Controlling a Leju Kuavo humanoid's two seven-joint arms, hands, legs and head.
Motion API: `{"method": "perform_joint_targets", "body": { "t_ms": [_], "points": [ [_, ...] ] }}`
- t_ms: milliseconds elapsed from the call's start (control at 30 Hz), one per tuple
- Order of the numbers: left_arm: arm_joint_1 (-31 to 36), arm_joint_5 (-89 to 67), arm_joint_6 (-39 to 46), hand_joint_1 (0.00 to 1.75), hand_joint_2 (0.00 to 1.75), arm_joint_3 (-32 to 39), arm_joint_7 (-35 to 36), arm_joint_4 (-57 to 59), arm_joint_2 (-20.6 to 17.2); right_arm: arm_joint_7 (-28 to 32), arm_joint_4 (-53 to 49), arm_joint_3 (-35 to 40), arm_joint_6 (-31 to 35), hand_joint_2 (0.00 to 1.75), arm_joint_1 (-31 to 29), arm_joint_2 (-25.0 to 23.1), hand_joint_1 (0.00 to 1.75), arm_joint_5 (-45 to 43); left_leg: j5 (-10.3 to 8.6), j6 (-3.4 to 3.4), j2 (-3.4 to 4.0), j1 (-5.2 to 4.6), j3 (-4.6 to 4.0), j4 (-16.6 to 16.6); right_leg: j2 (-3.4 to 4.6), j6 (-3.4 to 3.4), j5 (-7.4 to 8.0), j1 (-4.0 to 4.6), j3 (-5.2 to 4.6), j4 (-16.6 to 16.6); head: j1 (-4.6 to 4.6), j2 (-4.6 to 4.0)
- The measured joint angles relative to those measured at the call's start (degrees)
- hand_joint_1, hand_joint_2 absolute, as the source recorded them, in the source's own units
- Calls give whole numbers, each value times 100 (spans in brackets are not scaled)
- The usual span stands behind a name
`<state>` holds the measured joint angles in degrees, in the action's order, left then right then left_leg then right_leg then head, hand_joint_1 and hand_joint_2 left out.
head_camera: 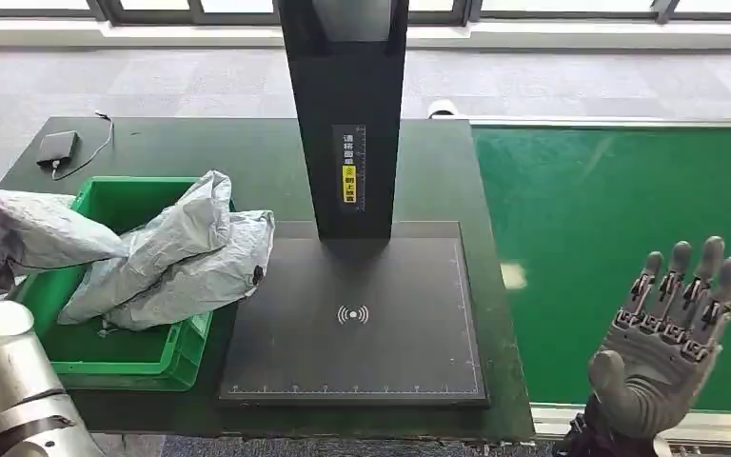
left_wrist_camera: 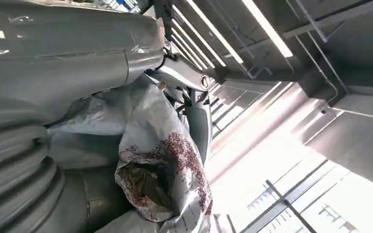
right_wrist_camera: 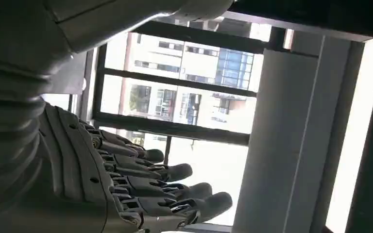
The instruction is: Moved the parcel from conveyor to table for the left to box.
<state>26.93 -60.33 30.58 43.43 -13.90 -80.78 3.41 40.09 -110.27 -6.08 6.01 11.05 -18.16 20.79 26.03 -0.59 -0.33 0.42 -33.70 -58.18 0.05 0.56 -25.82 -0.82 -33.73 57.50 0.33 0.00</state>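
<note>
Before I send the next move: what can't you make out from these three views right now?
- Left hand: in the left wrist view the grey parcel covers its fingers; the head view crops it at the edge.
- Green box interior: the parcels draped over it hide what lies beneath.
- Label on the black post: too small to read.
- Right wrist view: the right hand faces windows, showing no table or conveyor.

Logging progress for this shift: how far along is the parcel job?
Done: grey parcels lie in the green box; the conveyor is bare. In hand: the left hand holds a grey parcel beside the box. Left: boxing it. The right hand is open.
</note>
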Motion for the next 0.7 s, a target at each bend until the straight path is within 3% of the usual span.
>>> {"method": "perform_joint_targets", "body": {
  "t_ms": [467,500,533,700],
  "points": [
    [-112,-31,-208,169,175,127,-260,203,64,4,94,-83,33,175,-29,2,0,42,0,0,0,-1,4,-1,-1,0,0,0,-2,-2,-2,0],
    [-158,-15,-375,9,175,116,-319,223,118,4,94,-85,46,175,-28,2,0,50,0,0,0,-1,5,-1,-1,0,0,-1,-3,-4,0,0],
    [-208,-15,-550,0,0,85,-363,247,166,4,92,-87,59,175,-27,2,0,50,0,0,0,-1,5,-1,-1,0,0,-1,-3,-6,0,0],
    [-513,-138,-1082,0,0,-488,-452,470,442,-44,50,-184,116,175,-10,2,0,-31,0,1,-2,-3,5,-1,-6,2,1,-2,4,-8,0,0]
  ]
}}
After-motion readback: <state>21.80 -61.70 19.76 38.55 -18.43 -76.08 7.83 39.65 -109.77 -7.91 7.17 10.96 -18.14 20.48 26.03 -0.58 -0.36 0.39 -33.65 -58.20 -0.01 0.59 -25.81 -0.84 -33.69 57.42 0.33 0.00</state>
